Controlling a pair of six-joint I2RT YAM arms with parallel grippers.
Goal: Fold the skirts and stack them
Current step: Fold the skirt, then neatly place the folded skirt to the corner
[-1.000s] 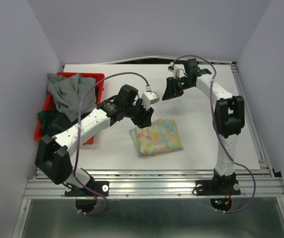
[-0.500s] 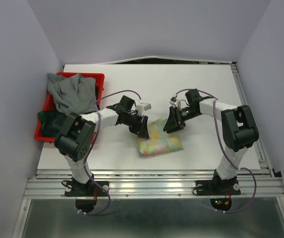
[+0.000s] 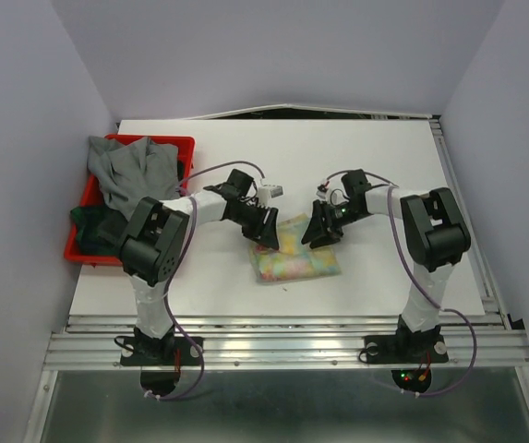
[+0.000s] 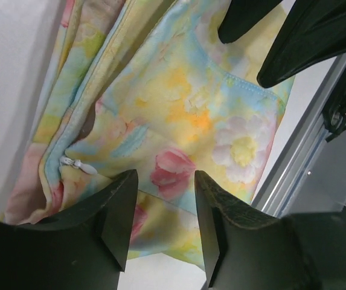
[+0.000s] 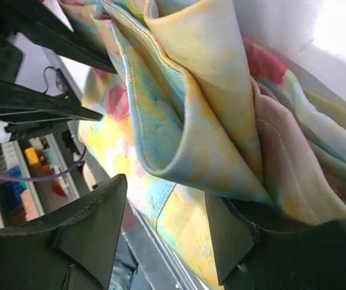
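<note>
A folded pastel yellow-blue skirt [image 3: 297, 261] with pink flowers lies on the white table's near middle. My left gripper [image 3: 266, 231] is down at its far left corner, open, and the flowered cloth [image 4: 179, 115] lies just past its fingers [image 4: 115, 211]. My right gripper [image 3: 319, 229] is open at the far right corner. There the skirt's stacked folds [image 5: 179, 121] bulge between the jaws and rest against one finger [image 5: 236, 235], unclamped. A grey skirt [image 3: 130, 173] is heaped over darker skirts [image 3: 93, 226] at the left.
A red bin [image 3: 177, 141] at the table's left edge holds the heaped skirts. The right gripper's black fingers [image 4: 305, 36] show in the left wrist view, close across the skirt. A metal rail [image 3: 292, 325] runs along the near edge.
The right arm swung from the back of the table down to the skirt's far right corner. The left gripper came down at the far left corner. The skirt's far edge is slightly bunched.
</note>
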